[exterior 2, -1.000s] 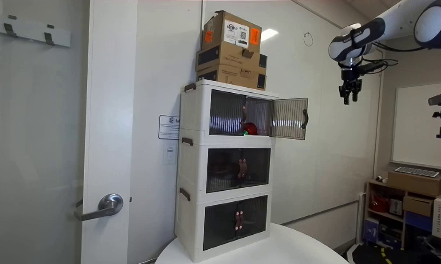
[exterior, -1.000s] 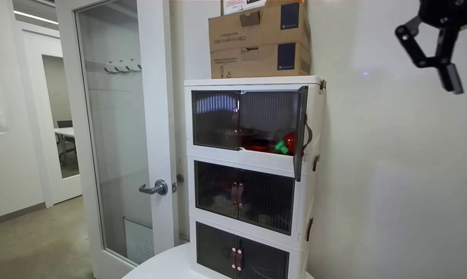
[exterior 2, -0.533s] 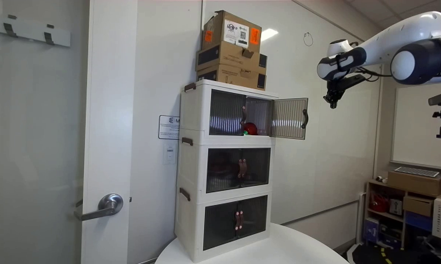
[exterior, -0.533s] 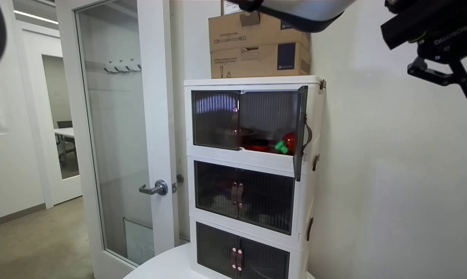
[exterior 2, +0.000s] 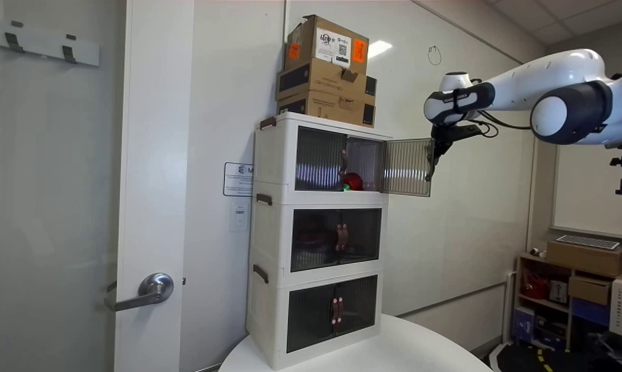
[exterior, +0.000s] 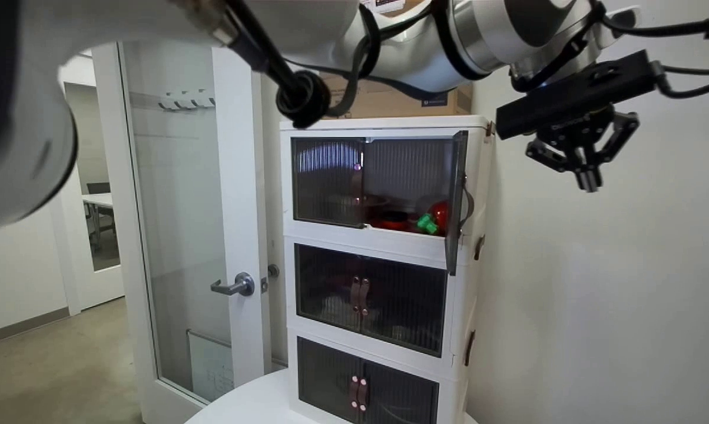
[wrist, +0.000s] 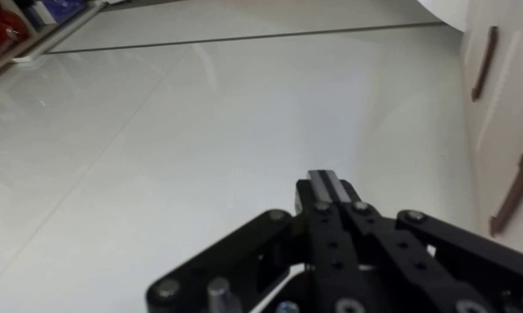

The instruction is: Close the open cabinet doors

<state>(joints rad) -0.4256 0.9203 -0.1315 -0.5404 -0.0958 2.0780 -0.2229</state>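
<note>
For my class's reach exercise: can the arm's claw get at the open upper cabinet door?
Probably yes: the claw hangs beside the outer face of the open cabinet door, with nothing visible between them.

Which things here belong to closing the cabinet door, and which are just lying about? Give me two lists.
For the job:
open top cabinet door
white stacked cabinet it hangs on
fingers, shut with nothing between them

Just there:
cardboard boxes atop the cabinet
red items and green item inside the cabinet
glass room door
</note>
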